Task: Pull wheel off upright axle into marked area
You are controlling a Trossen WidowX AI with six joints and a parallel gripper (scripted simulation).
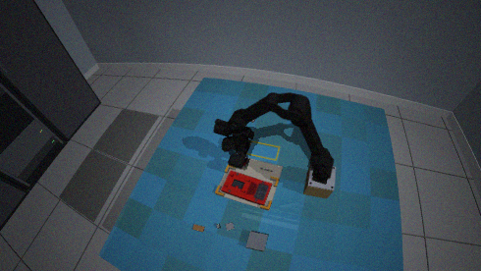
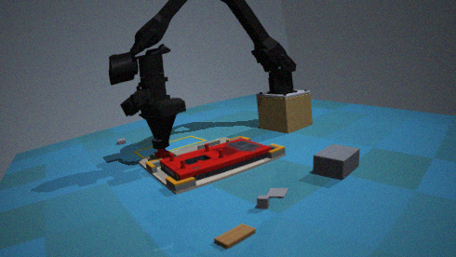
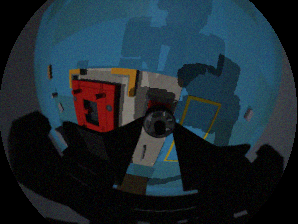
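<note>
One end effector is clamped on the wheel, axle upright below, marked area just beside toward the counter's far edge

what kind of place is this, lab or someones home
Probably a lab or test room rather than a home: a black arm on a box pedestal, a blue checked mat over grey floor tiles, and a dark cabinet by bare walls.

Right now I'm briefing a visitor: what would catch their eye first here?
The black end effector, shut on the wheel at the red board's far-left corner. Beside it lies the yellow-outlined area, with grey blocks scattered on the blue mat.
</note>
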